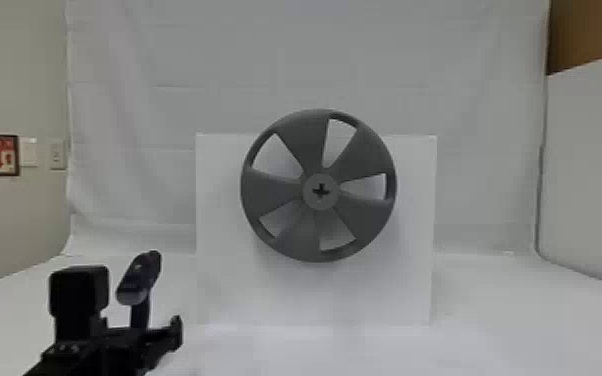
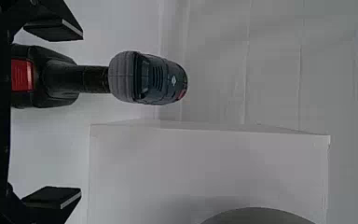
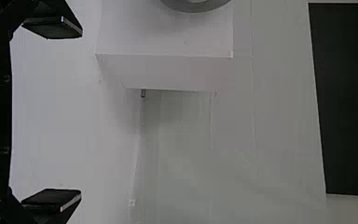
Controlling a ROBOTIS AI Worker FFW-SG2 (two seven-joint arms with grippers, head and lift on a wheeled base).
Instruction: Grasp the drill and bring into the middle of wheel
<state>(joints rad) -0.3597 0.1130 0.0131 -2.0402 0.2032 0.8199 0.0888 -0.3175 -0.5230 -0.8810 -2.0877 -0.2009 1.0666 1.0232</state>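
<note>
At the lower left of the head view is my left gripper (image 1: pixel 135 339), with the upright drill (image 1: pixel 139 280) just beyond it. In the left wrist view my left gripper (image 2: pixel 70 114) is open; the drill (image 2: pixel 161 79) lies ahead, its handle and red-marked base lined up between the fingers but much closer to one of them. The gripper body hides part of the base. A grey five-spoked wheel (image 1: pixel 275 192) with a cross-shaped slot at its hub faces me from a white board. My right gripper (image 3: pixel 70 114) is open, nothing between its fingers.
The white box-like stand (image 1: pixel 395 295) holding the wheel rises from the white table (image 1: pixel 505 320), to the right of the drill. White cloth (image 1: pixel 165 100) hangs behind. In the right wrist view, the stand's side (image 3: pixel 168 72) is ahead, with a dark panel (image 3: pixel 349 107) farther off.
</note>
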